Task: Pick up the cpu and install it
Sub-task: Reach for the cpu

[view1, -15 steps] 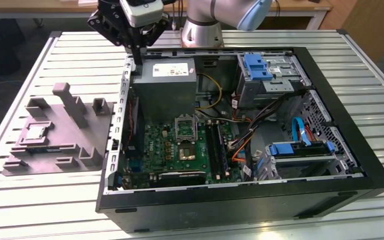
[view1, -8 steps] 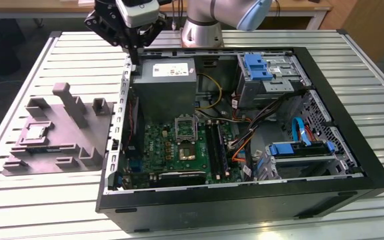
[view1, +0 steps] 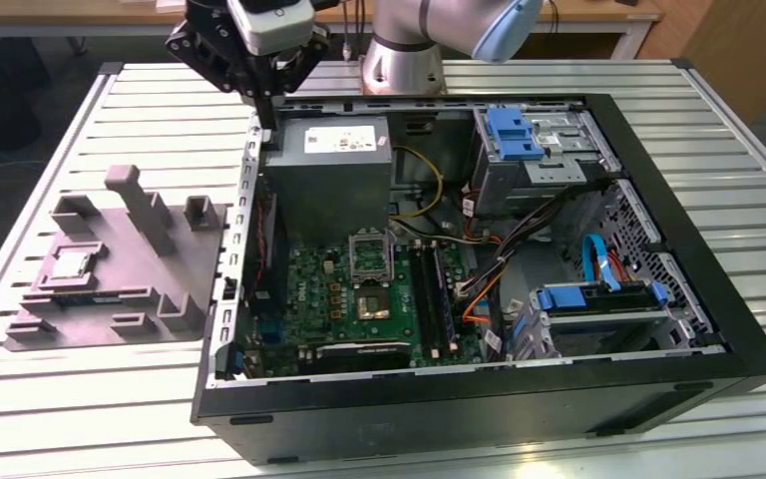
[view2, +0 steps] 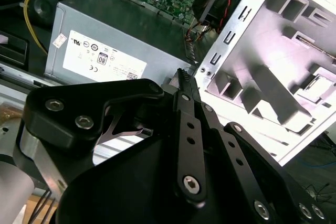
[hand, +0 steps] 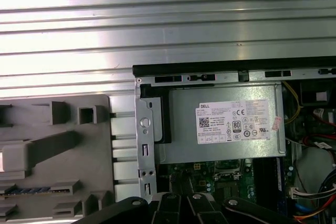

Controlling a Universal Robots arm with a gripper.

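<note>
The hand [view1: 266,112], clenched on nothing (above the case [view1: 490,414] corner), has the cpu [view1: 71,264] at 7 o'clock in the exterior view; lowered clenched, it would likely hit the case edge.

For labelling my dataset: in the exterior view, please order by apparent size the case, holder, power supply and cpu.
Largest to smallest:
1. case
2. holder
3. power supply
4. cpu
No two look alike in size.

Silver-grey arm [view1: 403,62], pale-blue joint cap [view1: 506,30], black screw-studded claw [view2: 181,73]
</note>
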